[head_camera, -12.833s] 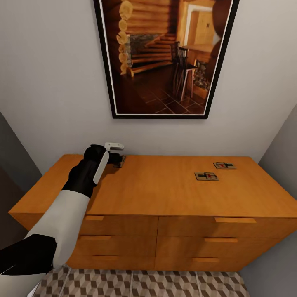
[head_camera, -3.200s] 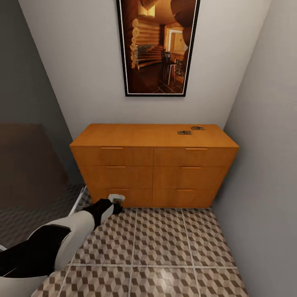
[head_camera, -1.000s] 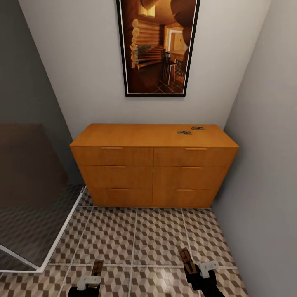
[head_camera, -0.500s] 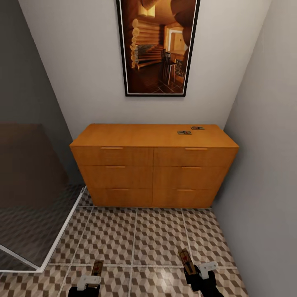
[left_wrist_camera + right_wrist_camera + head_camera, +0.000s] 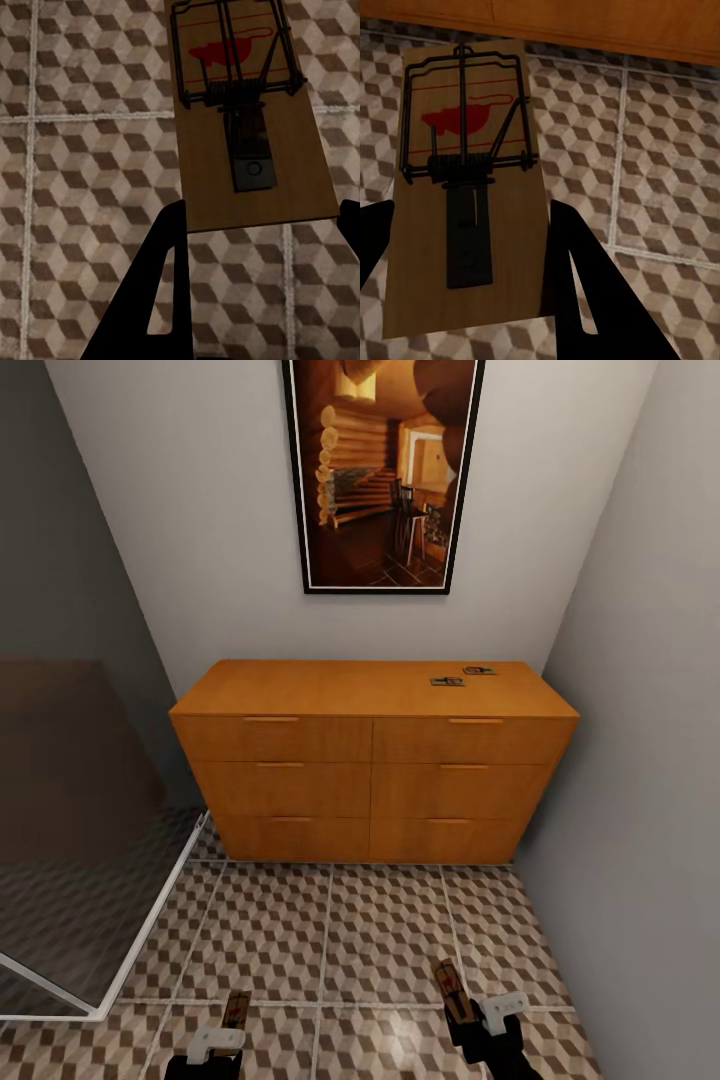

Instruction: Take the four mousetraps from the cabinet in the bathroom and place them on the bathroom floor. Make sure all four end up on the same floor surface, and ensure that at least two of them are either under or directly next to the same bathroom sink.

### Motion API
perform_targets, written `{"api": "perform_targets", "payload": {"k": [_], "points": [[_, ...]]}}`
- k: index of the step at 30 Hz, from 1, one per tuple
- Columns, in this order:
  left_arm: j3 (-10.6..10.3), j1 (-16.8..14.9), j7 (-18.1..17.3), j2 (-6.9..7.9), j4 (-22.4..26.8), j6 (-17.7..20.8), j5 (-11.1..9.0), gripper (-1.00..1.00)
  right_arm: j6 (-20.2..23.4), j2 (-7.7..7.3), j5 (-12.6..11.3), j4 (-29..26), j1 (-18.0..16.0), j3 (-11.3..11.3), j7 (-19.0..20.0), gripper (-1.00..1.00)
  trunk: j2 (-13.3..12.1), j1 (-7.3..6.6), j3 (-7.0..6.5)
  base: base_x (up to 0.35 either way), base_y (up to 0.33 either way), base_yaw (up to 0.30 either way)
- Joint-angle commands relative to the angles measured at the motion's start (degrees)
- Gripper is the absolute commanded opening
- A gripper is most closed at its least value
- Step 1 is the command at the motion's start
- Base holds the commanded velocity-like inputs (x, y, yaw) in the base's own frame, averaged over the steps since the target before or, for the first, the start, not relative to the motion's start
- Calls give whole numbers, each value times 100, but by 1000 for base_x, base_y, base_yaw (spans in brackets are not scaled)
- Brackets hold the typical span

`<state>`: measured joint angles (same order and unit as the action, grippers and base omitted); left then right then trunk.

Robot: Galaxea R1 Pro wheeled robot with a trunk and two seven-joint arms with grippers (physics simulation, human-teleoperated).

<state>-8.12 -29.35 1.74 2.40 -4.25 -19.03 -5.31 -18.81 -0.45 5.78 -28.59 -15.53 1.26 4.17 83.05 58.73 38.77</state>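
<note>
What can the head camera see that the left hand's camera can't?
The head camera takes in the orange-brown cabinet, two mousetraps lying on its top near the right end, the framed picture on the wall, and the right gripper holding another trap above the tiles. The left wrist camera gives a close look at its own mousetrap: dark wire, spring and a red mouse mark, gripped by one end in the left gripper. Both cameras show that trap and the cube-patterned floor.
</note>
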Motion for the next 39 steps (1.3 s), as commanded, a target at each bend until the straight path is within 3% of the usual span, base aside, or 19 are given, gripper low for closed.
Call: {"api": "perform_targets", "payload": {"k": [1, 13, 17, 21, 24, 29, 33, 39], "points": [[-49, -9, 12, -3, -23, -39, -47, -100, -17, -1, 35, 8, -3, 9, -22, -100, 3, 0, 5, 0, 0, 0], [-49, -9, 4, -106, -20, -40, -41, -100, -18, -13, 37, 12, -3, 6, -22, -100, 3, 0, 5, 0, 0, 0], [-49, -9, 1, -275, -14, -39, -27, -100, -18, -23, 36, 12, -3, 2, -22, -100, 3, 0, 5, 0, 0, 0], [-43, -9, 25, -350, 7, -41, -30, -100, -20, -30, 37, 12, -3, 3, -22, -100, 3, 0, 5, 0, 0, 0], [-33, -4, 19, -289, 14, -63, -37, -100, -18, -33, 37, 12, -3, 3, -22, -100, 3, 0, 5, 0, 0, 0], [-32, -1, 3, 53, 4, -123, -46, -100, -18, -34, 37, 12, -3, 0, -23, -100, 3, 0, 5, 0, 0, 0], [-32, 0, 17, 114, 3, -197, -53, -100, -18, -34, 37, 41, -3, 4, -25, -100, 3, 0, 5, 0, 0, 0], [-21, 0, 40, 57, 44, -218, -52, -100, -22, -27, 37, 118, -3, 5, -22, -100, 3, 0, 5, 0, 0, 0]]}}
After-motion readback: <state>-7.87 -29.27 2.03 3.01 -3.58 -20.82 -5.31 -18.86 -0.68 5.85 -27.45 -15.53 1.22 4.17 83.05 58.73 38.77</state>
